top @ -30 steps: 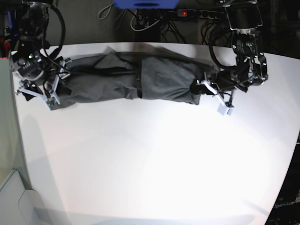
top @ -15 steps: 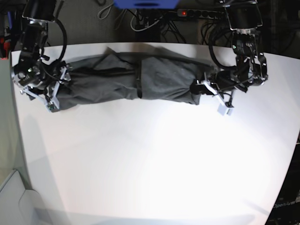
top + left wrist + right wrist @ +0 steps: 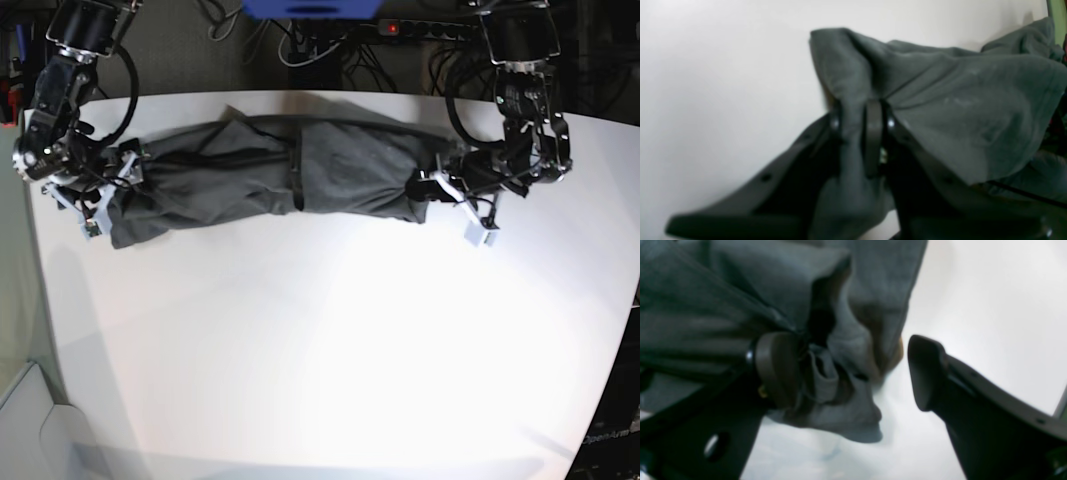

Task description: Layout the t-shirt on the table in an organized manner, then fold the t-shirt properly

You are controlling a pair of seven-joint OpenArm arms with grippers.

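Two grippers low at t-shirt (image 3: 270,175) ends

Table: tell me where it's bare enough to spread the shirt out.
The table is bare across its whole near half, below the t-shirt. Crowded along the far edge: the shirt stretches between the left gripper and the right gripper.
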